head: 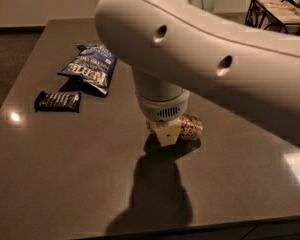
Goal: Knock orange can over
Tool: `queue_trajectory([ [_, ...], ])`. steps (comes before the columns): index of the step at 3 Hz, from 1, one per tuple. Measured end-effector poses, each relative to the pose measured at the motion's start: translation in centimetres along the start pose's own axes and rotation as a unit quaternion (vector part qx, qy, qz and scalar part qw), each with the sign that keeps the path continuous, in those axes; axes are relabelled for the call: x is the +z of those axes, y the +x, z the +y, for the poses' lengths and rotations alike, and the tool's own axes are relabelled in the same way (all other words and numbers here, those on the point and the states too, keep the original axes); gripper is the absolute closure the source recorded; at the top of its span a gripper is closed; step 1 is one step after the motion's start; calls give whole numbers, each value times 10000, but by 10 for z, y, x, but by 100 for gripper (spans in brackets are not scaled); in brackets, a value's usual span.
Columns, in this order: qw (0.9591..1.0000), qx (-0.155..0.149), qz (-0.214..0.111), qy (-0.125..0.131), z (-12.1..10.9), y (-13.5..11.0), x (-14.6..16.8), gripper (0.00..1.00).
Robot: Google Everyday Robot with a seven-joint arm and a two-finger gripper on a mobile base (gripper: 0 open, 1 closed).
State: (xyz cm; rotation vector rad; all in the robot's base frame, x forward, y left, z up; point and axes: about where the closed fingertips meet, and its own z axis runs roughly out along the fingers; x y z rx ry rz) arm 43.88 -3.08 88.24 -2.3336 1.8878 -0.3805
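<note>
Dark desk [65,184] is carrying a blue chip bag [90,69] and a candy bar [57,101]. Hand [166,132] is hanging low mid-desk, right against the orange can [191,126]; its opening cannot be told. Can is seemingly lying sideways: knock looking done, only pulling clear left.

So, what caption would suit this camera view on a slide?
Robot's gripper low over the table beside the orange can, which seems tipped on its side.

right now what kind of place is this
Likely a break room or kitchen: a dark counter with a chip bag, a snack bar and a can, the pincer down at the can.
</note>
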Motion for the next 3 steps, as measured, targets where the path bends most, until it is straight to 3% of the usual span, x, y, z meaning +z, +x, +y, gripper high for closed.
queue_trajectory([
  [1, 9997, -184, 81, -128, 5, -6, 15, 3],
  [3, 9995, -243, 84, -155, 6, -8, 20, 0],
])
